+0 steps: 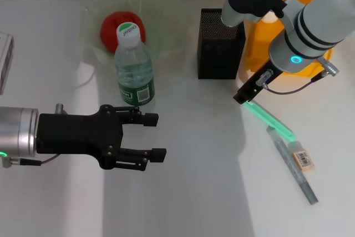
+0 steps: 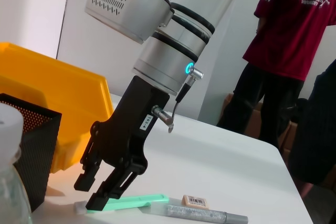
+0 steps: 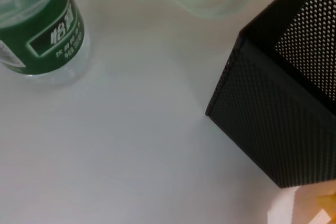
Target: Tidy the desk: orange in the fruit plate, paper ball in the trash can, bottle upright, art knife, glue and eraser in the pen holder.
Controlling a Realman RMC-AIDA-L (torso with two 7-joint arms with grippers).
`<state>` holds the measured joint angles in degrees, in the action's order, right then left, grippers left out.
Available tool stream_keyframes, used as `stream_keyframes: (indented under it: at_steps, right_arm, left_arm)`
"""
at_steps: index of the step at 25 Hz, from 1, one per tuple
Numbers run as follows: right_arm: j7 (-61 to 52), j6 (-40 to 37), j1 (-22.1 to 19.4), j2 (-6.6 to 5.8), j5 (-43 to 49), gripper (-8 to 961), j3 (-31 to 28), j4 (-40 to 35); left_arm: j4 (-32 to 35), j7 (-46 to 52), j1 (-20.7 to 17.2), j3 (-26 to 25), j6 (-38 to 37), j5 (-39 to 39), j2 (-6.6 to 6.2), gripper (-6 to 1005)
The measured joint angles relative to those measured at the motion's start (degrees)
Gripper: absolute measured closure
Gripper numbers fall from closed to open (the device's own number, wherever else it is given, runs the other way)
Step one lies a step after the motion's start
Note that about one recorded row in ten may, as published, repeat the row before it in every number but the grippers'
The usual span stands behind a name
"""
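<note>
Art knife [image 1: 270,116] under right hand [image 2: 93,191], arm tilted steeply downward

left arm [image 1: 16,131]: silver cuff, black gripper [image 1: 152,136] | right arm [image 1: 316,18]: white-grey, black bands, cyan ring light, black gripper [image 2: 90,192], thin cable

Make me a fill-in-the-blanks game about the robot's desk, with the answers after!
1. The orange sits in the pale green ____.
2. The bottle with the white cap is standing ____.
3. The right gripper touches the end of a mint-____ stick.
4. The eraser lies on the ____, not in the pen holder.

Answers: fruit plate; upright; green; desk
</note>
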<state>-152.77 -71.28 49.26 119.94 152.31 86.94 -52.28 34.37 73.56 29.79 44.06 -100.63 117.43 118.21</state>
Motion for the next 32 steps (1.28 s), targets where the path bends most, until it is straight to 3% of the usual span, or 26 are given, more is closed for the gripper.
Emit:
stream_keyframes:
  at_steps: [10,32]
  right_arm:
    - [0.2,1.7,0.6,-0.05,-1.0,644,0.1,2.0]
    - [0.3,2.6,1.4,-0.06,-2.5,692,0.8,4.8]
  left_arm:
    - [0.0,0.0,0.0,0.0,0.3,-0.1,0.0,203]
    - [-0.1,0.0,-0.2,-0.2,0.4,-0.2,0.09,203]
